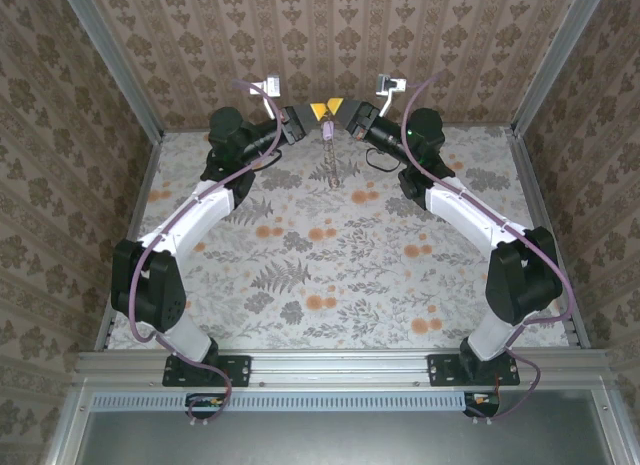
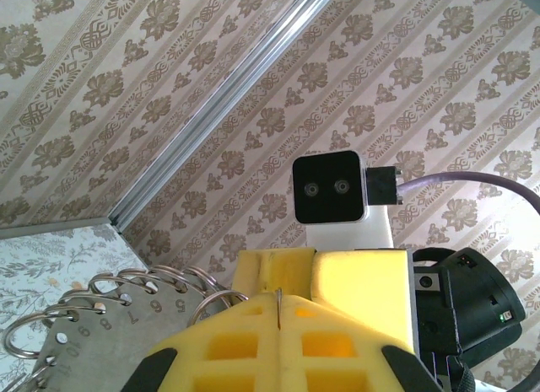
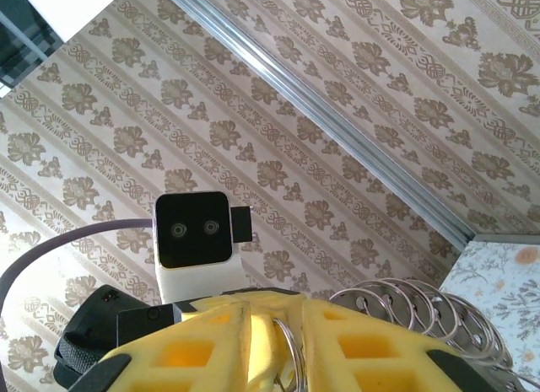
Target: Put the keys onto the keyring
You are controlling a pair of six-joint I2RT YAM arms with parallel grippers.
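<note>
Where the keyring point(image 1: 329, 163) hangs, floral table point(image 1: 300, 285) meets wallpaper point(image 1: 330, 35).

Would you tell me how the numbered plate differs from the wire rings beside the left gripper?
The plate is a flat, dull grey sheet stamped with numbers; the rings are thin, shiny round loops without marks. The plate is one piece, while the rings are many, fanned along its edge. Both are metal and sit together beside the left gripper.

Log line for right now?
left gripper shut on thin metal piece | right gripper closing on metal ring | tips meeting, raised | numbered ring plate hanging below
</note>
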